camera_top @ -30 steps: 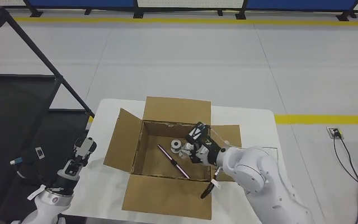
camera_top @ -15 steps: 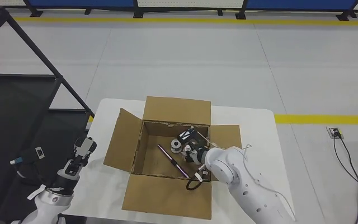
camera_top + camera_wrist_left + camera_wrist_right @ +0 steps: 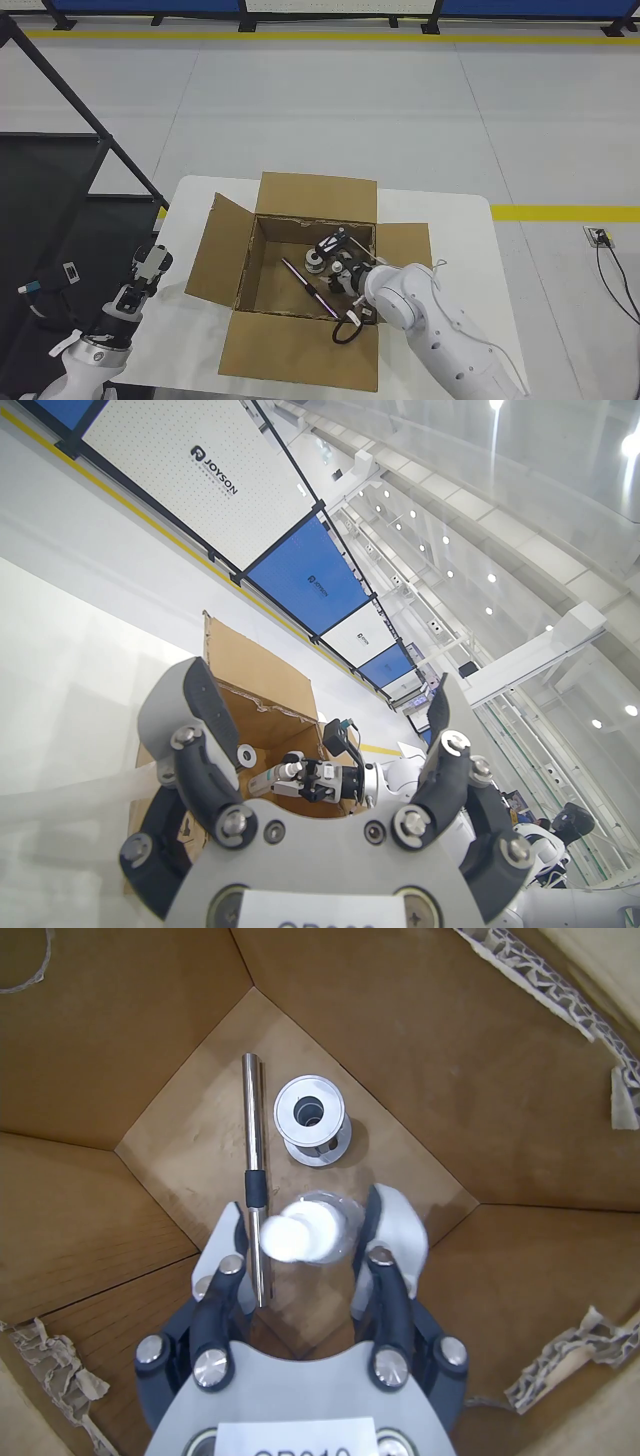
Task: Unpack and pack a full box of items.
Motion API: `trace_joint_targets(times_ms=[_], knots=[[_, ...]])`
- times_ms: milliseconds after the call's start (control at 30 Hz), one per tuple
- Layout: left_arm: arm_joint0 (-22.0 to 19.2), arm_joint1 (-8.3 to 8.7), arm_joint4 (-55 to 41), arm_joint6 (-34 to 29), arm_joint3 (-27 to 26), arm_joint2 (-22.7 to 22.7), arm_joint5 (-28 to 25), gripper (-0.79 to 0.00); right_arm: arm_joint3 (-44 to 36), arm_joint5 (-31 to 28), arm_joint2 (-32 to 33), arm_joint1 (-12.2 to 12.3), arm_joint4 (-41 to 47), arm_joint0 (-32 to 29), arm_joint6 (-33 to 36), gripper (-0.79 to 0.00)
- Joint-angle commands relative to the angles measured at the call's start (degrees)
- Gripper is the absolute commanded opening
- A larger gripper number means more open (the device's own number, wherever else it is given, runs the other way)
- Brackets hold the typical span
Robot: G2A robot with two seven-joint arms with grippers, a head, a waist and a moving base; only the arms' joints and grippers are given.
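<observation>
An open cardboard box (image 3: 300, 350) stands on the white table (image 3: 450, 215). On its floor lie a metal rod with a black band (image 3: 252, 1128) and a metal spool (image 3: 307, 1120); from above the rod (image 3: 305, 285) and the spool (image 3: 314, 261) sit near the middle. My right gripper (image 3: 307, 1205) is down inside the box, open, its fingers wider apart than the white capped item in clear wrap (image 3: 300, 1235) between them. My left gripper (image 3: 322, 680) is open and holds nothing, off the table's left edge (image 3: 152, 262).
The box flaps stick out on all sides, the left flap (image 3: 215, 250) slanting up towards my left arm. Torn cardboard edges (image 3: 575, 1008) line the rim around my right wrist. Bare table lies right of the box.
My right arm swung left from the box's right wall and went lower into the box, over the items. The left arm has not moved.
</observation>
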Motion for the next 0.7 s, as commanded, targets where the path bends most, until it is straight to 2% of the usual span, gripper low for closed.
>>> trace_joint_targets(times_ms=[0,233,267,433,667], knots=[[0.0,0.0,0.0,0.0,0.0,0.0,0.0,0.0,-0.43,-0.38,0.22,0.04,0.06,-0.19,0.09,-0.123],[0.02,-0.01,1.42,1.05,0.11,-0.43,0.81,0.0,-6.77,-2.5,3.8,0.86,1.2,-2.55,-0.91,-0.043],[-0.05,-0.04,1.3,1.56,0.3,-0.57,1.24,0.0,-8.35,-2.84,4.75,1.1,1.38,-3.28,-0.98,0.0],[-0.62,0.04,1.18,1.61,1.9,-2.02,2.99,0.0,-17.81,-5.72,10.84,2.46,4.33,-8.06,-1.4,0.0],[-2.63,0.53,2.63,-5.72,4.85,-0.12,4.18,0.0,-28.2,-10.68,24.01,4.51,15.93,-16.63,-2.29,0.0]])
